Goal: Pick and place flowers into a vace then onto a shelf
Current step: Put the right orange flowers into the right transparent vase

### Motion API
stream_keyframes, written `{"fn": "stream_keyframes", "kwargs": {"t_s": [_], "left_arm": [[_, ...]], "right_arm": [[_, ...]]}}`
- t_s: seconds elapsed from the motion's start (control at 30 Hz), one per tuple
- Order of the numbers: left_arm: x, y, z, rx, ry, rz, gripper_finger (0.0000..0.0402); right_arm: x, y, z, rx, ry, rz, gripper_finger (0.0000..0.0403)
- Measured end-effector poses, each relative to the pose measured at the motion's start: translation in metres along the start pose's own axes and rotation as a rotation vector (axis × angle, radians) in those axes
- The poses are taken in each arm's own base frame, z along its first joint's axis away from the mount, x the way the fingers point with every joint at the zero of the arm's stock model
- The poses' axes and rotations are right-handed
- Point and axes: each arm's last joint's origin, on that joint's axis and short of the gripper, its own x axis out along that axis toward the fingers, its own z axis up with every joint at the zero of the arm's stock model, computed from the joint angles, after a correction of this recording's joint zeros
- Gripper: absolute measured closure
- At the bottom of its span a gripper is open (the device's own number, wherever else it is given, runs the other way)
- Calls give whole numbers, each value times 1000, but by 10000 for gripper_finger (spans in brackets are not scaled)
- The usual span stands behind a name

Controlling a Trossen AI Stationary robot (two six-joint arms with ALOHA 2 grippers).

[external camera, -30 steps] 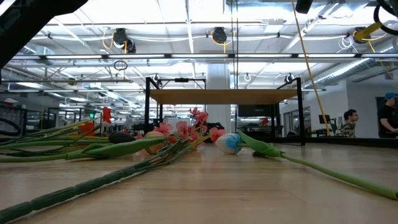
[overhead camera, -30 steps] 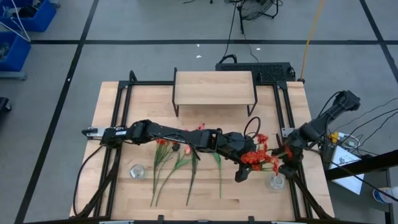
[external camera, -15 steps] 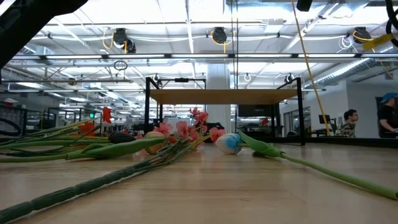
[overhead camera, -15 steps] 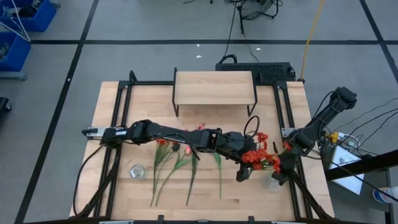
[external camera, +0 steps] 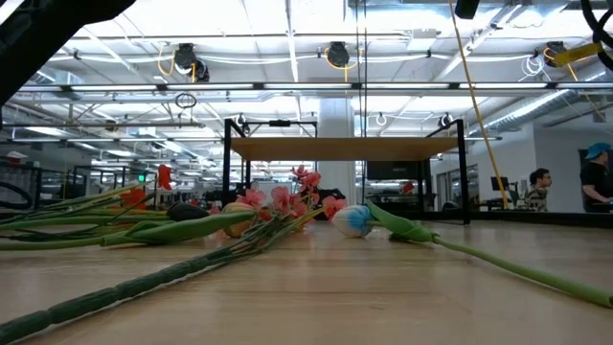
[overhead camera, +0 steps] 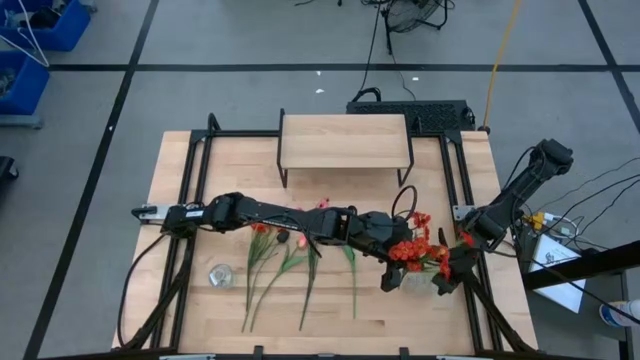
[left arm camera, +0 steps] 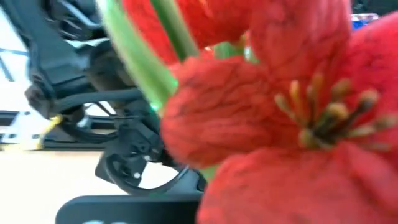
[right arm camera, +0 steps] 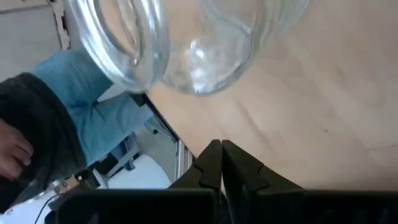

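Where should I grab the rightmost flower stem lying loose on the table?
Take the stem on its bare lower half, from straight above, jaws across it. It lies flat on the table, apart from its neighbours there, while its upper end is crowded by the left arm.

- red flowers [overhead camera: 412, 250], clustered blossoms, up against the left gripper [overhead camera: 392, 277]; loose stems [overhead camera: 300, 275] flat on wood behind it
- shelf [overhead camera: 345, 140]: pale plank, black legs, upright, well beyond both grippers
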Motion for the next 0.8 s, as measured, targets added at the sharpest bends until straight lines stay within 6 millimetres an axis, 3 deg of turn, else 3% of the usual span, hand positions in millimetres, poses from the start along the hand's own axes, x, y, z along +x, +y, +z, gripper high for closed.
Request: {"fn": "stream_keyframes", "kwargs": {"t_s": [0.2,0.43,0.6,0.8], "left_arm": [[-3,9,5,-35,-25,35,387],[-13,15,32,-33,-208,-8,377],[-12,15,30,-37,-187,-28,394],[-9,11,27,-16,-207,-1,363]], "right_arm": [[1,-3,-3,54,60,-41,399],[2,-8,-8,47,62,-86,399],[2,-8,-9,42,18,-84,399],[2,-8,-8,42,11,-83,399]]}}
